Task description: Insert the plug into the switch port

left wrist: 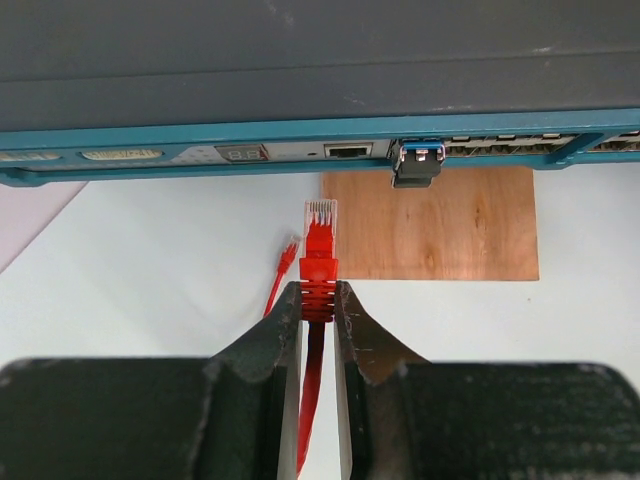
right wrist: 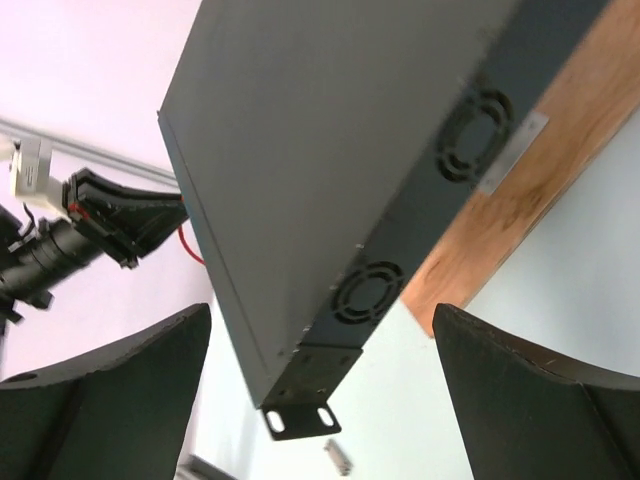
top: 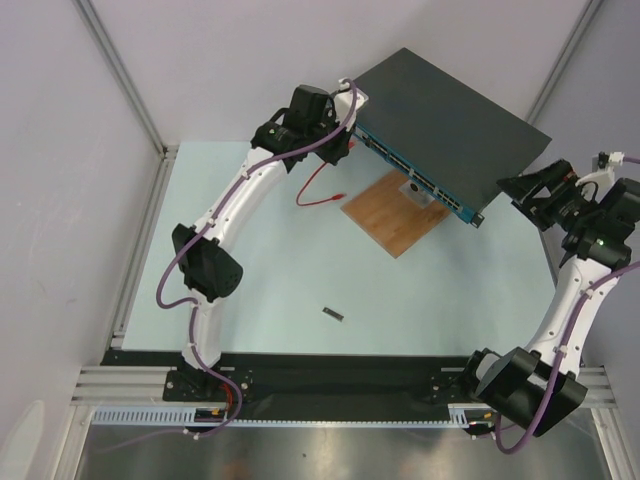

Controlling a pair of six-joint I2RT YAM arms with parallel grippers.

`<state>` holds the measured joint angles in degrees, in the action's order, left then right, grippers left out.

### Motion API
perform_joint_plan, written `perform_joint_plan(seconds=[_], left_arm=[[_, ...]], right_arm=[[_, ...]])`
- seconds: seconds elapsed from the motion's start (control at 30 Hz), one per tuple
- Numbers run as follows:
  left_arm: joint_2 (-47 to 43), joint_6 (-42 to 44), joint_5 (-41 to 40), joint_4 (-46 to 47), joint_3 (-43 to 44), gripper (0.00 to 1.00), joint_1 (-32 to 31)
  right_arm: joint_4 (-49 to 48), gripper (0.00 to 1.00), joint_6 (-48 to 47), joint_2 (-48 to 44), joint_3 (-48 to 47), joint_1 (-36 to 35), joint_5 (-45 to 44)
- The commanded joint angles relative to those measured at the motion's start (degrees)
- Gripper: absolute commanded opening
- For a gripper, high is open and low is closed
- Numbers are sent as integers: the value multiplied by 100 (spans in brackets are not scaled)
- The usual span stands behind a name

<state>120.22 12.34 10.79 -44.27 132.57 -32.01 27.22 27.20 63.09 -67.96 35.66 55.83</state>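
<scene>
A pale blue desk (top: pixel 250 270) is carrying two robot arms bolted at its near edge. The left arm (top: pixel 235 215) is reaching toward the far edge of the desk, and the left jaws are clenching the red boot of a plug (left wrist: pixel 320 228). In the left wrist view the plug is pointing its clear tip at the teal front of a network switch (left wrist: pixel 200 135). It is sitting near the front but not inside it, just below and a little left of a dark socket (left wrist: pixel 347 151). The thin red cable (left wrist: pixel 312 385) is trailing back between the jaws, and its other connector (left wrist: pixel 288 252) is lying on the desk to the left. A small grey and blue piece (left wrist: pixel 418 165) is sticking out of the front, right of that socket. A wooden board (top: pixel 395 212) is lying flat on the desk, partly tucked under the switch. A small dark piece (top: pixel 334 314) is lying alone closer to the near edge. The switch is lying slantwise toward the far right corner. Beside its right end, the right arm (top: pixel 570 290) is holding the right jaws released and spread wide, grasping nothing.
</scene>
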Motion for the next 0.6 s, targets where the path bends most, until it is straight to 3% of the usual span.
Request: perform_joint_plan(seconds=[0.0, 0.57], left_arm=[[-78, -267, 90, 94, 269, 0, 11], [27, -285, 152, 322, 392, 0, -86]], right_arm=[[-665, 100, 654, -7, 344, -15, 121], [-1210, 97, 901, 204, 706, -841, -231]])
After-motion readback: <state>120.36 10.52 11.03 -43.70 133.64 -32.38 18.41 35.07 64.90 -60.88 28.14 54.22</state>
